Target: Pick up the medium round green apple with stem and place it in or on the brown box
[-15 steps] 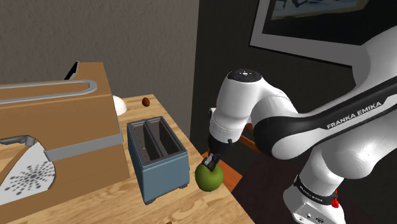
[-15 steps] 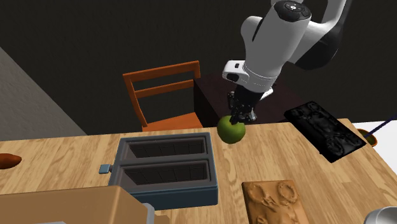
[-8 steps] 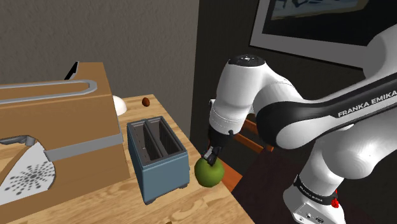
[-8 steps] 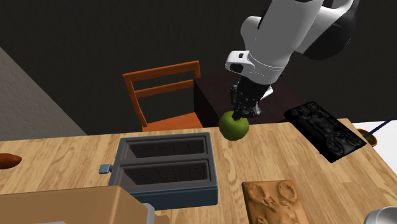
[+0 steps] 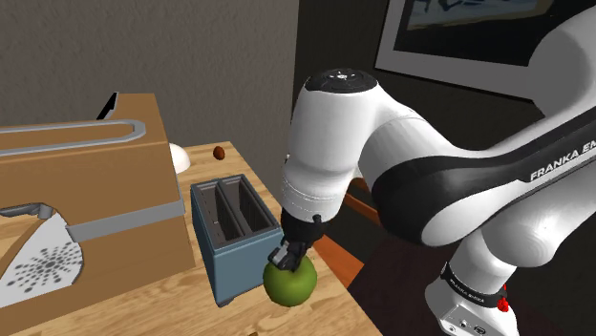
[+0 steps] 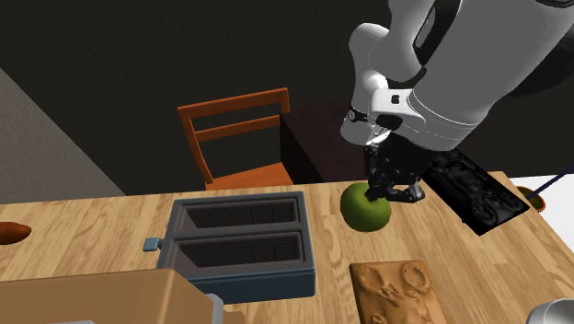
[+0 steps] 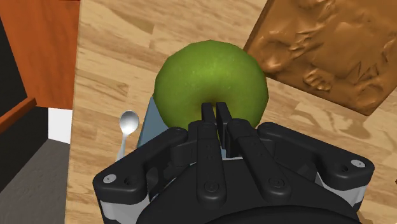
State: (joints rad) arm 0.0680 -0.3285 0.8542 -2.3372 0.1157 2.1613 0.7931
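A round green apple point(image 5: 290, 281) with a smooth, faintly speckled skin is hanging from the arm's black two-finger gripper point(image 5: 284, 259). In the wrist view the fingers point(image 7: 208, 109) are standing narrow, almost together, pinching the top middle of the apple point(image 7: 212, 83). The stem is hidden between them.

In the shoulder view the apple is sitting just beside the near right corner of a blue-grey two-slot toaster point(image 5: 234, 239), close to the right edge of the light wooden table point(image 5: 181, 296). The toaster is standing between the apple and the large brown box point(image 5: 86, 191), which is rising tall on that view's left.

In the second exterior view the apple point(image 6: 365, 207) is hovering near the table's far edge point(image 6: 92, 216). An orange wooden chair point(image 6: 241, 138) is waiting beyond that edge. Bare wood is lying between the apple and a brown carved board point(image 6: 394, 290) nearer the camera, and a dark moulded tray point(image 6: 469, 189) is lying to the right.
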